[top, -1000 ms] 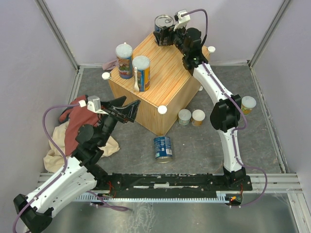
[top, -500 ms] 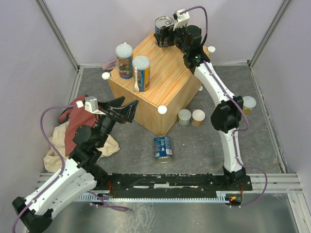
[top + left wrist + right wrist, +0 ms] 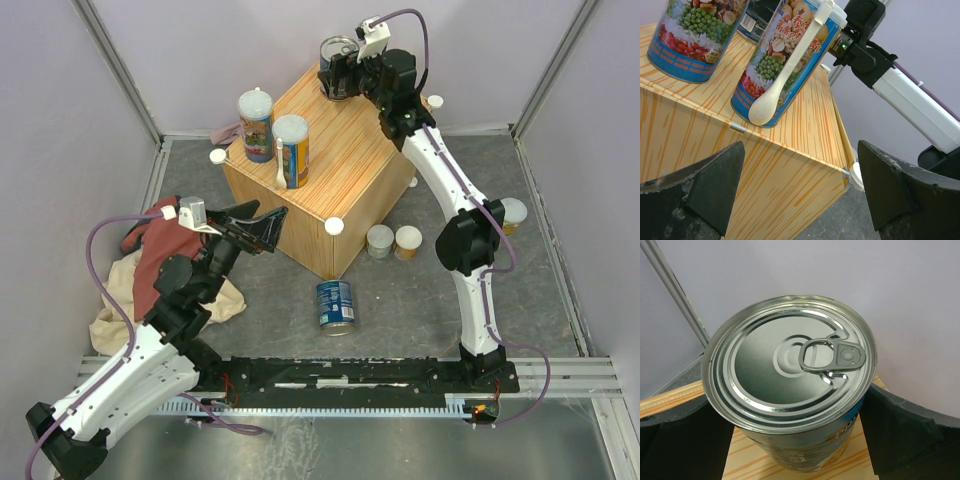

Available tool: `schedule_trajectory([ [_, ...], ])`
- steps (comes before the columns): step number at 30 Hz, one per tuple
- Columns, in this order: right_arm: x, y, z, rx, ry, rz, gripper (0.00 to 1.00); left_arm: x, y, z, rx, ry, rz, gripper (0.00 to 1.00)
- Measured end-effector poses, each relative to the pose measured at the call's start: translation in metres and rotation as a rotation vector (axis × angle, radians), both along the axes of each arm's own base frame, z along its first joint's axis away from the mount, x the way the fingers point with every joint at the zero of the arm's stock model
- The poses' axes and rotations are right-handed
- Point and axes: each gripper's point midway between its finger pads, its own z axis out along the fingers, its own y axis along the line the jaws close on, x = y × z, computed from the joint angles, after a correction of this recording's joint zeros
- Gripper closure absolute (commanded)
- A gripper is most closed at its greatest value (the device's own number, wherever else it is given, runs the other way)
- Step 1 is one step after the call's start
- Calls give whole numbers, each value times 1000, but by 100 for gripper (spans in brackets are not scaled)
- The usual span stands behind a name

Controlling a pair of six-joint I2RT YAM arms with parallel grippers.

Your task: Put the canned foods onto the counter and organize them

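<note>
Right claw [image 3: 337, 82] spread wide, straddling the ring-pull can [image 3: 790, 370] — it's upright on the desk's [image 3: 345, 170] far corner. Looks like a release: back off straight, don't brush it toward the edge — left claw [image 3: 270, 210] open, empty.

left claw [image 3: 262, 222], right claw [image 3: 336, 80]: spread wide

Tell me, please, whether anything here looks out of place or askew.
One blue-labelled can lies on its side on the floor in front of the counter, while the other cans stand upright. The red cloth and beige cloth sit crumpled beside the left arm. Nothing looks spilled or damaged.
</note>
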Motion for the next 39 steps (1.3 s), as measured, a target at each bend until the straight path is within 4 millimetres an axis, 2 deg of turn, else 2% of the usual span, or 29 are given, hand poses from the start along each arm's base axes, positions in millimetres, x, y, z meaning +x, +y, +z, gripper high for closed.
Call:
schedule_trajectory([
  [28, -3, -3, 0, -4, 43, -11, 0, 5, -4, -10, 23, 30, 1, 1],
  [39, -17, -9, 0, -15, 57, -11, 1, 2, -2, -8, 19, 25, 1, 1],
])
